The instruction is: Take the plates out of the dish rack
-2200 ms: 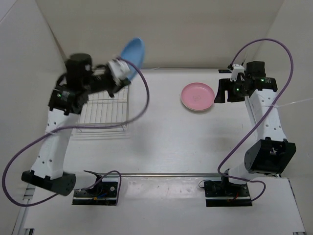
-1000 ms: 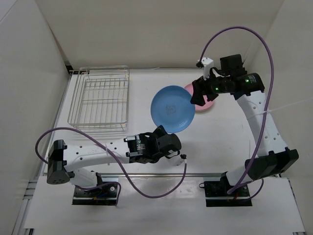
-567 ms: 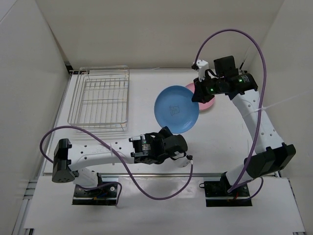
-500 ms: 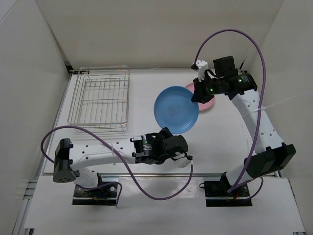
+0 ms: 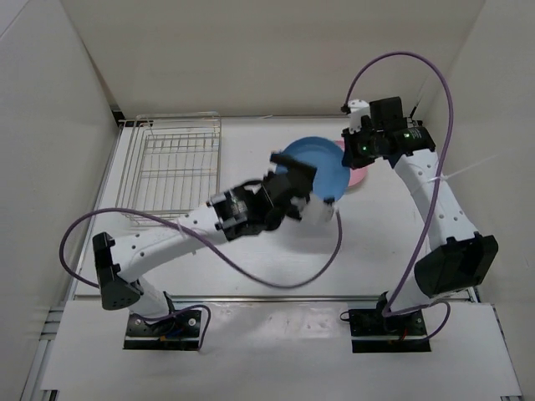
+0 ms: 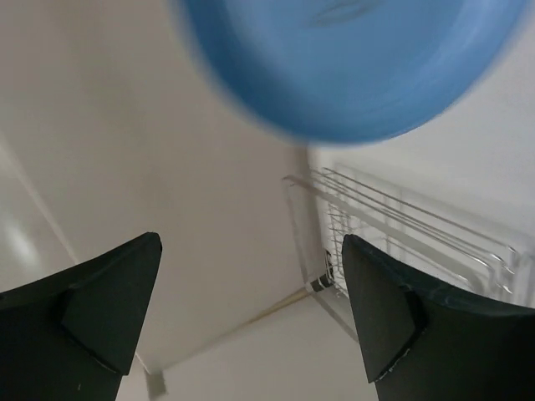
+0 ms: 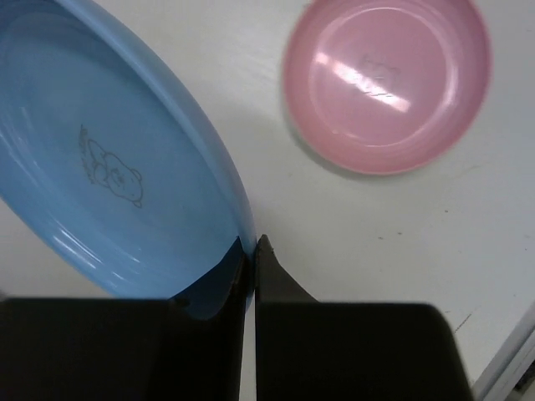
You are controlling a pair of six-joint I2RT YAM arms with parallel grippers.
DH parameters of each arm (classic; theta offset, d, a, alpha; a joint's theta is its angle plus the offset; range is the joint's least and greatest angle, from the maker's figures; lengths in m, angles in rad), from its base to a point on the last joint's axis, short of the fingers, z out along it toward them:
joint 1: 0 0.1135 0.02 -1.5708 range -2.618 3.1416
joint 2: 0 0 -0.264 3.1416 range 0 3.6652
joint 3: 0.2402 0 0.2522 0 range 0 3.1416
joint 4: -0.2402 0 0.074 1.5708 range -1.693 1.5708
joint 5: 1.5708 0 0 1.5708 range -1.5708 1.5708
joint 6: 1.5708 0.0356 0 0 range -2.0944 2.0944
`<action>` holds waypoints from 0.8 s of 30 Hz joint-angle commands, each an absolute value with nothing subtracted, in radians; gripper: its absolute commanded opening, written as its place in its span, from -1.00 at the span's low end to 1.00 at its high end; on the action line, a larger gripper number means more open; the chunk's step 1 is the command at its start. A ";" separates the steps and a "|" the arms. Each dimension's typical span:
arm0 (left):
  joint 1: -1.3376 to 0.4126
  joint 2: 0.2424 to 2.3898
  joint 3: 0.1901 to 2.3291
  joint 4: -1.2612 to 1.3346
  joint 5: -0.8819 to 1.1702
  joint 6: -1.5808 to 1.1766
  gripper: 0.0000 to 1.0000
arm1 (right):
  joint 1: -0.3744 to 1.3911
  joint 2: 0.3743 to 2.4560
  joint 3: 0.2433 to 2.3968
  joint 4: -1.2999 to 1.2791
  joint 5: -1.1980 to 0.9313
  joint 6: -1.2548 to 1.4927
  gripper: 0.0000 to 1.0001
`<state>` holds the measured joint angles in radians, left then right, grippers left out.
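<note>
The right pincer [image 7: 252, 246] pinched the rim of the round light-blue matte plate [image 7: 125, 184], aloft beside the round pink plate [image 7: 386, 83] at the bench's [image 5: 376, 242] far right. The left pincer [image 6: 251, 242] stood spread, apart from it. The silver wire dish rack [image 5: 171, 171] occupied the far-left corner.

A white table [image 5: 368, 242] sits boxed in by plain white walls [image 5: 276, 50], a metal rail [image 5: 334, 297] along its near edge.

Bright even light; blurred blue plate [image 6: 334, 75]
</note>
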<state>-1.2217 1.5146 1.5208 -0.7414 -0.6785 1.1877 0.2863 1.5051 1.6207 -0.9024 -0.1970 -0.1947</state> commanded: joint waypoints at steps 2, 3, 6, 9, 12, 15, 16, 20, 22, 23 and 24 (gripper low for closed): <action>-0.971 1.552 2.015 -0.716 -0.655 0.983 1.00 | 0.149 1.609 1.654 -0.720 -0.095 -0.026 -1.00; -0.907 1.581 2.125 -0.818 -0.620 0.935 1.00 | 0.126 1.629 1.666 -0.686 -0.095 -0.003 -1.00; -0.645 1.655 2.380 -0.963 -0.539 0.772 1.00 | 0.065 1.722 1.709 -0.651 -0.120 0.046 -1.00; -0.404 1.541 2.187 -1.005 -0.390 0.612 1.00 | 0.034 1.805 1.732 -0.617 -0.159 0.058 -1.00; -0.231 1.387 1.932 -0.959 -0.214 0.451 1.00 | -0.006 1.905 1.784 -0.606 -0.204 0.078 -1.00; -0.137 1.268 1.745 -0.899 -0.069 0.314 1.00 | -0.018 1.971 1.838 -0.606 -0.215 0.078 -1.00; -0.127 1.244 1.709 -0.888 -0.019 0.284 1.00 | -0.018 1.985 1.848 -0.606 -0.233 0.078 -1.00; 0.023 1.213 1.669 -0.914 0.262 0.132 1.00 | -0.028 2.051 1.885 -0.606 -0.233 0.078 -1.00; 0.093 1.213 1.646 -0.923 0.377 0.109 1.00 | -0.037 2.071 1.894 -0.606 -0.233 0.069 -1.00; 0.107 1.213 1.635 -0.923 0.400 0.100 1.00 | -0.037 2.080 1.894 -0.606 -0.233 0.069 -1.00; 0.116 1.213 1.625 -0.923 0.425 0.089 1.00 | -0.037 2.089 1.894 -0.597 -0.244 0.069 -1.00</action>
